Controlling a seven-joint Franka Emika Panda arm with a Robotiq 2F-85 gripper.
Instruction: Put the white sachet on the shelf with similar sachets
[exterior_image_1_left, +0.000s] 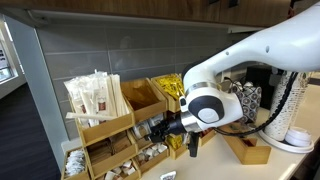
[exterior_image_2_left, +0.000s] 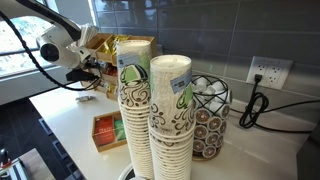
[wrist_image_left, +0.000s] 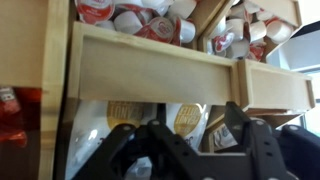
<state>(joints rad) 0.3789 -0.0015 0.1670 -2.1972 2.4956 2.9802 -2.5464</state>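
Note:
The bamboo shelf (exterior_image_1_left: 100, 131) stands against the grey wall; it also shows behind the cups in an exterior view (exterior_image_2_left: 138, 44). My gripper (exterior_image_1_left: 172, 127) reaches into a middle bin at the shelf's front and shows dimly in an exterior view (exterior_image_2_left: 92, 70). In the wrist view the gripper (wrist_image_left: 196, 142) has its dark fingers spread apart under a wooden rail (wrist_image_left: 150, 68). White sachets with yellowish print (wrist_image_left: 186, 118) lie in the bin straight ahead, between the fingers. I cannot tell whether any of these sachets is the task's one. Nothing is clearly clamped.
Lower bins hold red-and-white creamer cups (wrist_image_left: 135, 18). White-wrapped sticks (exterior_image_1_left: 95, 95) and yellow packets (exterior_image_1_left: 170, 90) fill the top tier. Two tall stacks of paper cups (exterior_image_2_left: 150, 110), a wire pod holder (exterior_image_2_left: 208, 115) and a small wooden tray (exterior_image_2_left: 105, 130) stand on the counter.

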